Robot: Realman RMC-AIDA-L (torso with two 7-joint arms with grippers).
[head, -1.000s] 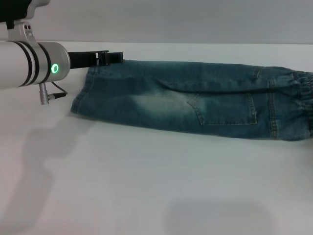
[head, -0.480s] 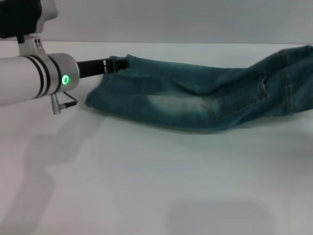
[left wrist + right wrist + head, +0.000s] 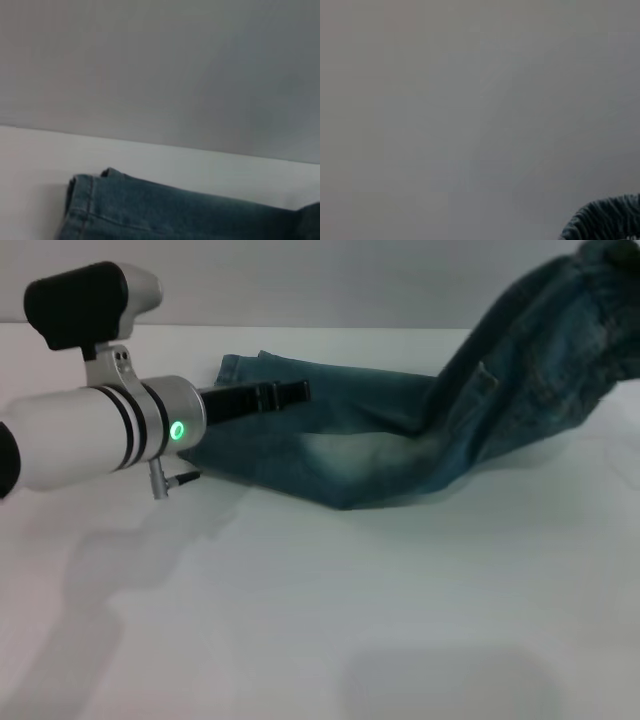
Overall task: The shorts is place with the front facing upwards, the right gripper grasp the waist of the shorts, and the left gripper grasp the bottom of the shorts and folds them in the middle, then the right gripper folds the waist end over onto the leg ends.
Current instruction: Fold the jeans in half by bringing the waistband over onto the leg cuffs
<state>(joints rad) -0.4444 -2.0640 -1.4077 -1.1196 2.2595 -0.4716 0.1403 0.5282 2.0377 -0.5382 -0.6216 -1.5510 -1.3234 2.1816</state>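
The blue-green denim shorts (image 3: 380, 445) lie folded lengthwise on the white table (image 3: 330, 610). Their leg ends (image 3: 236, 368) rest flat at the left; the stitched hem (image 3: 80, 202) also shows in the left wrist view. The waist (image 3: 608, 280) is lifted high at the upper right, so the cloth slopes up from the table. A patch of the puckered waist (image 3: 606, 220) shows in the right wrist view. My left gripper (image 3: 293, 393), on the green-lit arm, reaches low over the leg part just past the hem. My right gripper is out of view.
The table's far edge (image 3: 400, 328) runs just behind the shorts, with a plain grey wall beyond it. Bare table surface stretches in front of the shorts. The left arm's thick white forearm (image 3: 90, 435) crosses the left side.
The waist end has risen from flat on the table to high at the upper right. The leg ends slid rightward, and the left arm moved right along with them.
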